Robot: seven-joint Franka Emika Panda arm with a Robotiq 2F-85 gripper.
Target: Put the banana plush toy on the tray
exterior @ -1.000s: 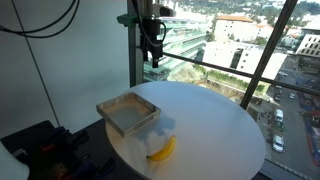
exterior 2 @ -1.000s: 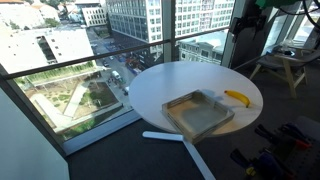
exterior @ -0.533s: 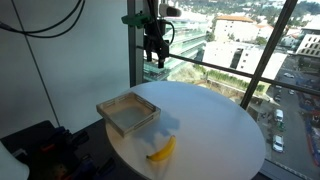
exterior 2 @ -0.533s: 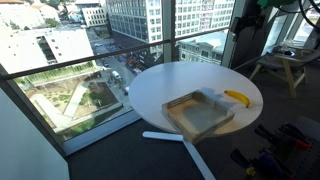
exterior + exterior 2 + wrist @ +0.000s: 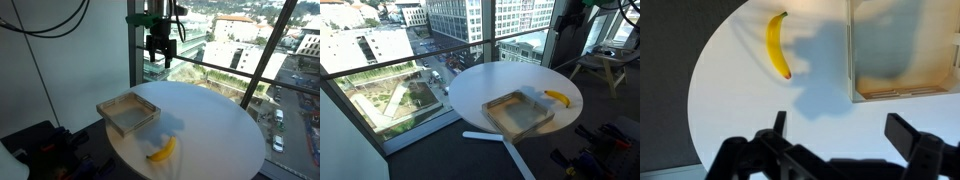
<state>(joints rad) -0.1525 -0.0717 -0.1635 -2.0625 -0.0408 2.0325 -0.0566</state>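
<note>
I've carried the gripper [image 5: 161, 60] sideways since a second ago, jaws wide and empty, high above the table's [image 5: 215, 120] far edge, with the banana plush toy [image 5: 162, 150] lying well below it near the tray [image 5: 108, 121].

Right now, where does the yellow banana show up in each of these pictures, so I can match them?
In an exterior view: the banana lies low in the middle, below and right of the tray.
In an exterior view: the banana lies at the right, just beyond the tray.
Wrist view: the banana lies upright at the top, left of the tray.
Shared landmark: the wooden tray, close beside the banana but apart from it.
</note>
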